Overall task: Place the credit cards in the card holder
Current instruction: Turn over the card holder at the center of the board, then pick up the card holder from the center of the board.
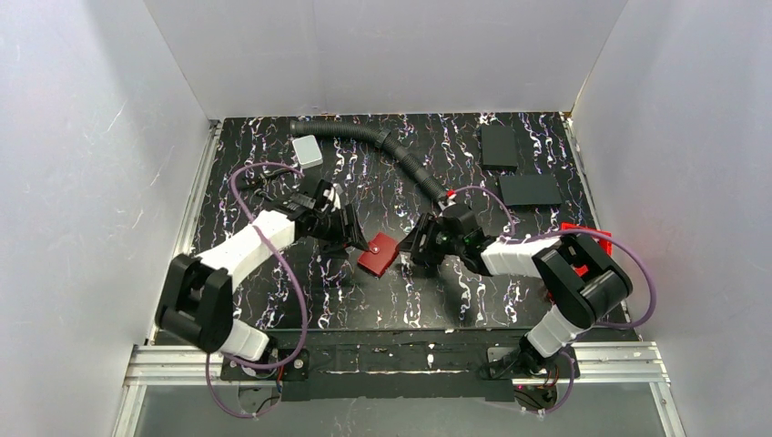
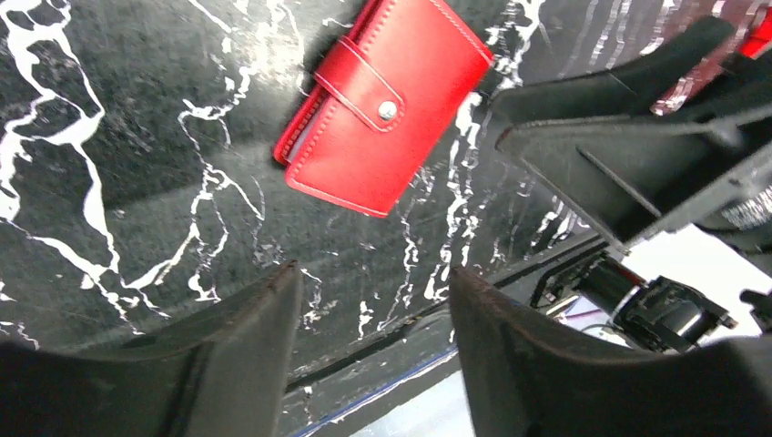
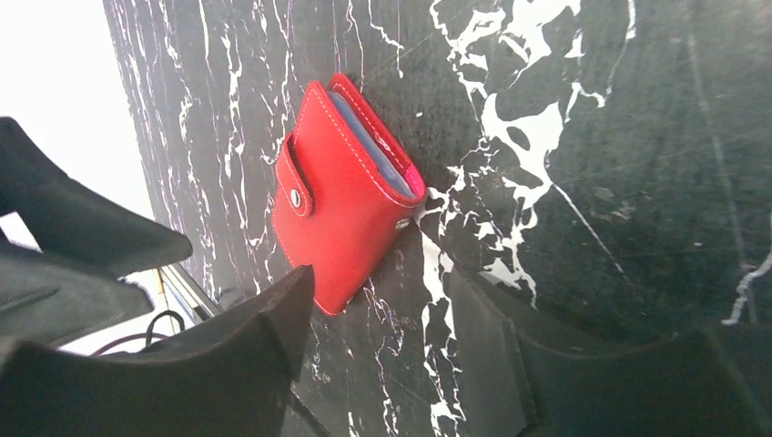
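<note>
Both empty and open: left hand (image 2: 373,280), right hand (image 3: 378,282); card holder (image 1: 378,254) between, long axis diagonal.

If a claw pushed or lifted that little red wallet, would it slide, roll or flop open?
Probably slides rather than rolls: the red wallet lies flat on the smooth table. It likely stays shut when lifted, since its clasp tab looks snapped. Stitched, leather-like covers suggest slight give, not floppiness.

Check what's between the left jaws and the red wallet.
Nothing but bare marbled tabletop. The left jaws stand open, short of the wallet and not touching it. The left wrist view shows it.
</note>
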Tool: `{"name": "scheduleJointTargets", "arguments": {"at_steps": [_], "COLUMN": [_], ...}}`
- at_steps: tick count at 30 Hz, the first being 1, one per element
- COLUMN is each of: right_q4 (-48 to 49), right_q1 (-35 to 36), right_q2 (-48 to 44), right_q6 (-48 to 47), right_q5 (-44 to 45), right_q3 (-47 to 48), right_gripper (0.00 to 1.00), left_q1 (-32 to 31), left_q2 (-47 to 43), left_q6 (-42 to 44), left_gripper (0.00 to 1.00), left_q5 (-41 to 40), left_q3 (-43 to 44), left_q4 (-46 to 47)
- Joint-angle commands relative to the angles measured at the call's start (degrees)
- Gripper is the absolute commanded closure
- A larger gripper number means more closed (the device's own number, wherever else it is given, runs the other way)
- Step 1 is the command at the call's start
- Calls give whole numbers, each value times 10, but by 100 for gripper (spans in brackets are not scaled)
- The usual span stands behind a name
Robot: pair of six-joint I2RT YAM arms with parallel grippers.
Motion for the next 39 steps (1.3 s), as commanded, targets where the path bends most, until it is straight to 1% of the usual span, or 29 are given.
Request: {"name": "scheduleJointTargets", "arguments": {"at_steps": [1,2,3,5,10,13,15,19,22,26,30,33,35,36,37,39], "right_q4": [55,66,74,79,93,103,113,121,139,177,188,200,198,184,160,84], "right_q1": [16,16,16,16,16,16,17,32,49,57,59,65,65,65,65,65], "right_q2": [20,21,22,28,48,57,60,69,85,106,116,119,111,100,86,57], "right_q6": [31,38,41,42,46,58,63,68,75,85,85,90,82,63,39,-16], "right_q5": [7,8,11,13,11,8,5,8,16,11,5,5,7,13,22,25], "right_q3": [8,-2,-8,-12,-14,-17,-19,-11,-4,1,8,11,10,10,14,33], "right_gripper": [39,41,42,45,47,50,50,50,50,54,56,61,68,74,78,93], "left_q1": [0,1,1,1,1,0,0,0,0,0,0,0,0,0,0,0], "left_q2": [76,97,119,155,193,222,232,223,216,218,217,211,194,180,161,112], "left_q6": [30,30,28,23,23,21,11,-7,-15,-28,-46,-54,-52,-47,-40,-22], "left_gripper": [47,50,56,63,65,69,74,76,76,76,76,76,76,76,72,57], "left_q5": [-26,-12,-2,5,-21,-15,-9,-11,3,20,40,48,45,37,30,24], "left_q3": [75,86,95,103,89,75,58,18,-1,-17,-40,-51,-54,-53,-52,-52], "left_q4": [-11,-13,-12,-9,2,13,24,50,64,82,114,126,119,108,96,68]}}
